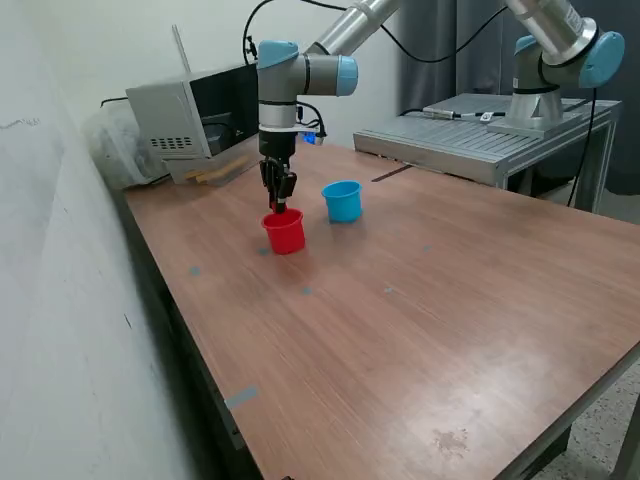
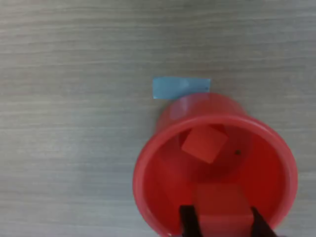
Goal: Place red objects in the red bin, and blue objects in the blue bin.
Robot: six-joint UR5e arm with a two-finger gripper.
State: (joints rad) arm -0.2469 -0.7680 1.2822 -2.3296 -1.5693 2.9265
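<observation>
Red plastic cup (image 2: 217, 168) stands on the wooden worktop (image 1: 420, 300), one small red cube (image 2: 204, 143) inside. Tool (image 2: 220, 217), clamped on a second red cube (image 2: 219, 207), hangs near the rim; an off-centre release could bounce it out.

Robotics lab, one UR arm (image 1: 320, 60), wood bench (image 1: 420, 300), elec. gear (image 1: 190, 120)

A red cup (image 1: 285, 231) is showing one red cube (image 2: 203, 143) inside; a light blue cup (image 1: 342, 200) is sitting on the brown wood-grain table (image 1: 420, 300), marked with blue tape (image 2: 180, 87).
</observation>
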